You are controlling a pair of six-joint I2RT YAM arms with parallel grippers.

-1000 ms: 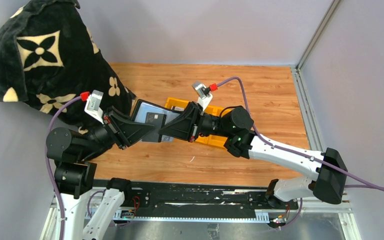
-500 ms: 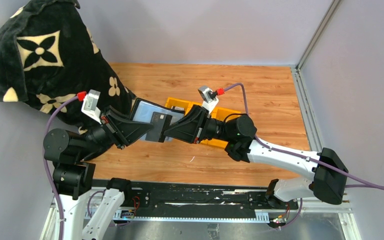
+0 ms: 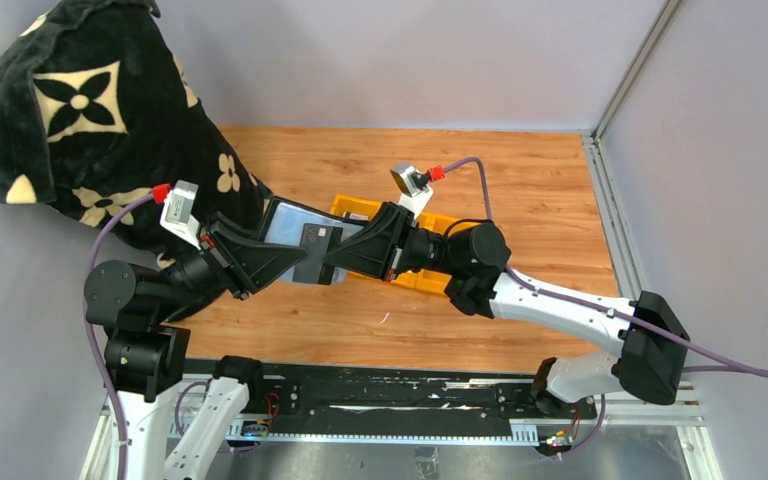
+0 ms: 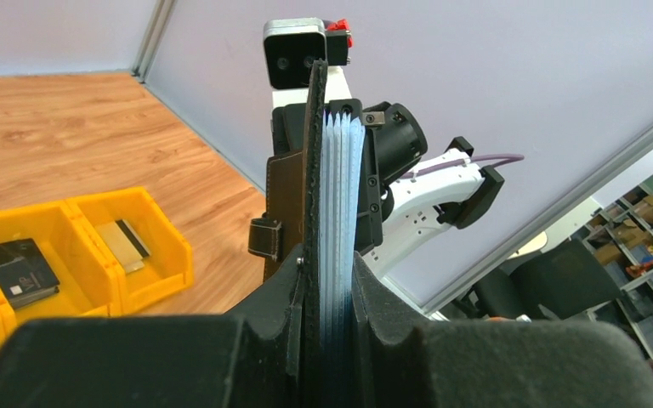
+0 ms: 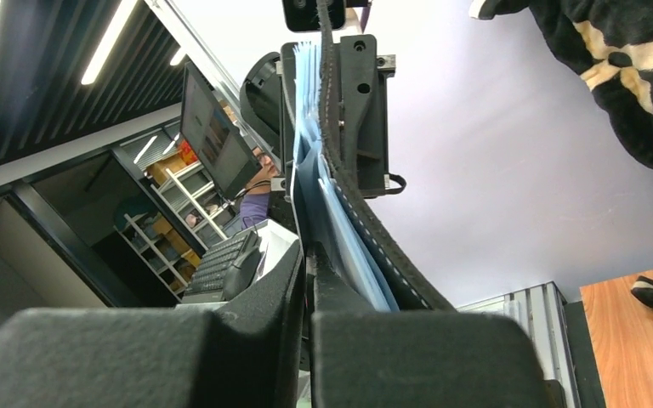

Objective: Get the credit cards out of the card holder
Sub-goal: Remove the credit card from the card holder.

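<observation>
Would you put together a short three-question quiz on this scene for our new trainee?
1. True or false: only the left gripper grips the card holder.
2. In the left wrist view, the card holder appears: A) edge-on, B) face-on, C) not at all.
3. Fill in: the striped card lies in a compartment of the ___ bin.

Key: 1 true, since the right gripper's closed fingers are at a card instead; 2 A; 3 yellow.
</observation>
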